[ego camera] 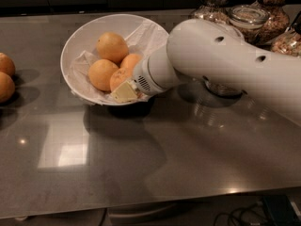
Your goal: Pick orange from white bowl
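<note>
The white bowl (70, 55) lined with crumpled white paper stands on the dark counter, left of centre. It holds several round fruits. The deeper-coloured orange (120, 76) lies at the bowl's near right side, next to paler fruits (112, 46) (101, 74) (132, 60). My gripper (123, 87) reaches into the bowl from the right, over its near rim, and sits right against the orange on its near side. The thick white arm (221, 65) hides the bowl's right rim and part of the gripper.
Two more orange fruits (5, 74) lie on the counter at the far left edge. Glass jars of grain (244, 20) stand at the back right behind the arm. The counter's front edge (141, 206) runs along the bottom.
</note>
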`<act>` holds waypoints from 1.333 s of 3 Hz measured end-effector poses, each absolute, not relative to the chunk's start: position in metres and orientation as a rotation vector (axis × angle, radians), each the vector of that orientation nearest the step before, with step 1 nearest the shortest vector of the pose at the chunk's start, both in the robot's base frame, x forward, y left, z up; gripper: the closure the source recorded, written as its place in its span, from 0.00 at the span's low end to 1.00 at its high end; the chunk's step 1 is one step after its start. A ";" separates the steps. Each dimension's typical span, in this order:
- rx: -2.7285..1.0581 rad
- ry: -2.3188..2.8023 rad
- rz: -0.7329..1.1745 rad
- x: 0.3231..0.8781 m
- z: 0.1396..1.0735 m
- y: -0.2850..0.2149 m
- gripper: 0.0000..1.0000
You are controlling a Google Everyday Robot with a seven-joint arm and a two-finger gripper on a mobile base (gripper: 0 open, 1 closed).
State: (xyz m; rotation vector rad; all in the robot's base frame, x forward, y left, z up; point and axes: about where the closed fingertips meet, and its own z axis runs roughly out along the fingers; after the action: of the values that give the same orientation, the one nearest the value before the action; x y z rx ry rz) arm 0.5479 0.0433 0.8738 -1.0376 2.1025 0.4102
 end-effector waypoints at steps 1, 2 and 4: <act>-1.036 2.112 0.409 0.549 0.869 0.042 0.78; -1.035 2.112 0.409 0.549 0.869 0.041 1.00; -1.036 2.100 0.449 0.547 0.872 0.041 1.00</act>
State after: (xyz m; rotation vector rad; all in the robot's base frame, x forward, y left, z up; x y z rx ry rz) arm 0.5470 0.0414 0.8717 -1.0357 2.1004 0.4490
